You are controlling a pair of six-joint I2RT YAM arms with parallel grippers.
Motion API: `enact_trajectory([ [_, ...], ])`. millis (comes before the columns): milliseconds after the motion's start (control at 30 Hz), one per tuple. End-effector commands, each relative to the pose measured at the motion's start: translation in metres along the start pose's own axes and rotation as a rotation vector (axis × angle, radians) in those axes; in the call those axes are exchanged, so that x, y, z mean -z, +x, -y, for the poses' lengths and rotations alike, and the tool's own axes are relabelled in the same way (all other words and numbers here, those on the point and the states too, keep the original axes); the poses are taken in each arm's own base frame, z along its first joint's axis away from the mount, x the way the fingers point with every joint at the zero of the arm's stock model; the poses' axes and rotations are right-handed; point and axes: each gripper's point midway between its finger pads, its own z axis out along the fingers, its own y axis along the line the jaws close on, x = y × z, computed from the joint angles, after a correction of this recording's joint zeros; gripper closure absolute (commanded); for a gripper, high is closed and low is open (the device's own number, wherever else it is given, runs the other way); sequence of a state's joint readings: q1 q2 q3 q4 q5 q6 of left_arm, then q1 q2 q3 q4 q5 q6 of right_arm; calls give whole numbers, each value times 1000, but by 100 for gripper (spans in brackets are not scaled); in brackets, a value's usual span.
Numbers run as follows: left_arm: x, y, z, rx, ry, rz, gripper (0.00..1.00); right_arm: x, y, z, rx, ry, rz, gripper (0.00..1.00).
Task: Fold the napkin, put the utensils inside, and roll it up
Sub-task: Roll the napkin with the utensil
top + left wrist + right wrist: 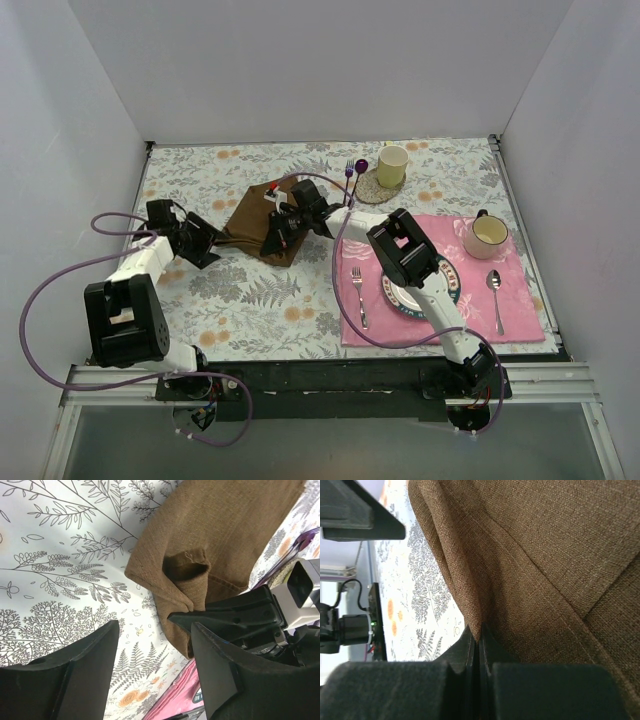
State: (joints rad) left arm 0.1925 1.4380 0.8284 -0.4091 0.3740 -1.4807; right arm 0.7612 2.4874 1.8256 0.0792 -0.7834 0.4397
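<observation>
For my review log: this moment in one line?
right end effector: shut on napkin | left end effector: open, beside napkin | fork: on pink mat

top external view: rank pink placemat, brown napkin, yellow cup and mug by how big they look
1. pink placemat
2. brown napkin
3. yellow cup and mug: about alike, no clear order

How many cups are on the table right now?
2. A pale yellow cup stands on the round coaster at the far side; a mug sits on the pink placemat, far right corner. The right arm could hide another.
</observation>
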Motion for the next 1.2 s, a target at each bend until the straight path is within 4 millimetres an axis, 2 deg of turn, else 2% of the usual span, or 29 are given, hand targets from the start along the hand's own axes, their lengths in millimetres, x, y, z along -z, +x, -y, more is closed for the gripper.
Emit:
enact_trajectory([
  [0,-11,-5,5,6,-14,-41,41,-4,24,14,-99,-25,-51,99],
  [133,-20,-10,5,21,-15,-38,40,-3,23,17,-100,-27,-50,99],
  [267,-29,-20,9,32,-21,-26,46,-4,25,19,-93,-19,-54,99],
  [367,-34,-27,17,52,-3,-22,62,-4,26,22,-86,-11,-58,99],
  [400,-35,-29,20,52,8,-19,72,-4,25,22,-85,-9,-60,99],
  [467,-36,-33,24,59,12,-14,80,-5,30,28,-81,10,-77,99],
  [500,-36,-35,26,56,17,-10,83,-5,24,28,-62,13,-68,99],
  [667,-42,-41,27,75,3,-7,80,-4,29,35,-54,51,-98,99],
  [700,-44,-43,27,80,0,-4,79,-4,24,36,-42,60,-91,99],
  [767,-52,-48,30,86,6,0,78,-5,27,38,-43,61,-99,99],
  [800,-64,-48,21,103,-23,-19,78,-5,27,41,-44,67,-97,99],
  [867,-73,-49,22,104,-24,-40,85,-4,26,43,-49,74,-93,99],
  [900,-81,-48,16,117,-40,-51,87,-4,27,45,-53,77,-91,99],
  [1000,-83,-48,18,113,-26,-58,96,-4,28,47,-74,74,-88,99],
  [1033,-78,-50,23,101,-15,-43,97,-3,28,50,-82,79,-87,99],
  [1100,-71,-53,21,87,-29,-9,95,-2,27,51,-90,78,-86,99],
  [1133,-61,-56,30,64,-9,18,91,-1,25,50,-82,75,-79,99],
  [1167,-56,-56,30,59,-13,26,76,0,28,51,-90,75,-80,99],
])
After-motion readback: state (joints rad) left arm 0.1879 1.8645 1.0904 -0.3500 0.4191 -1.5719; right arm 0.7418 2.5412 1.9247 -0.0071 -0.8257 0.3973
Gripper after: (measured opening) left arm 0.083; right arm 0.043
